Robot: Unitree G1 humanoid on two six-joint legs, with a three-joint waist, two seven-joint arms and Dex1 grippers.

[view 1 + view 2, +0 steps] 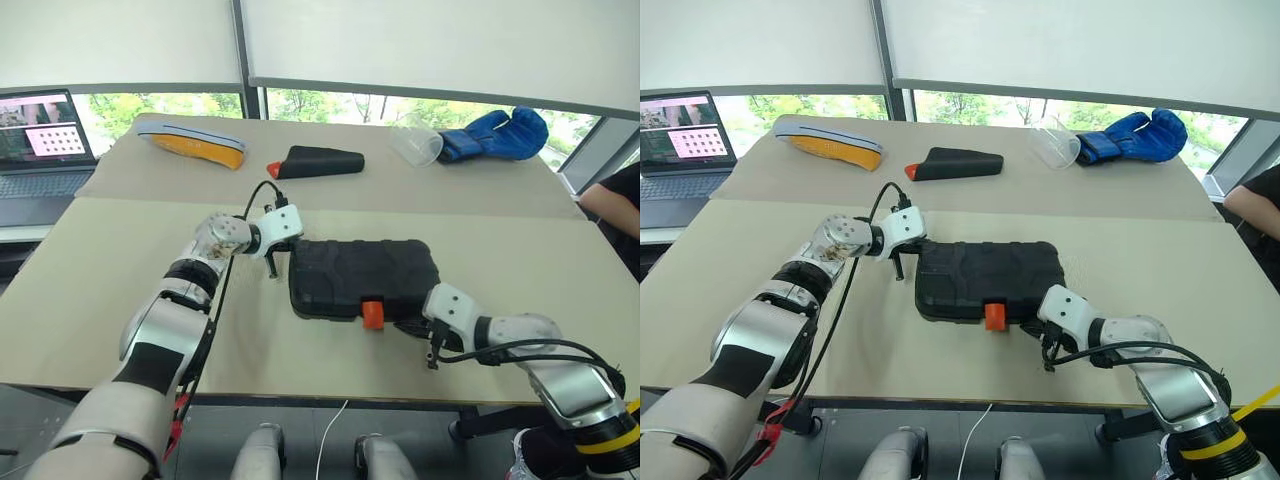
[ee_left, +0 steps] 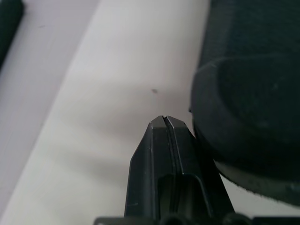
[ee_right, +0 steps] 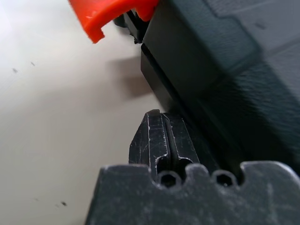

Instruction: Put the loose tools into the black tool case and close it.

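Note:
The black tool case (image 1: pixel 365 275) lies closed in the middle of the near table, lid down, its orange latch (image 1: pixel 372 315) sticking out at the front edge. My left gripper (image 1: pixel 272 272) is shut, with nothing in it, and points down just beside the case's left end (image 2: pixel 248 93). My right gripper (image 1: pixel 432 360) is also shut with nothing held, low against the case's front right corner (image 3: pixel 225 61), to the right of the latch (image 3: pixel 108 11). The loose tools are out of view.
On the far table lie a black wedge pouch with an orange tip (image 1: pixel 318 161), an orange-and-grey object (image 1: pixel 192 143), a clear cup (image 1: pixel 417 145) and a blue boxing glove (image 1: pixel 497 133). A laptop (image 1: pixel 40 150) stands far left. A person's arm (image 1: pixel 618 200) shows at the right edge.

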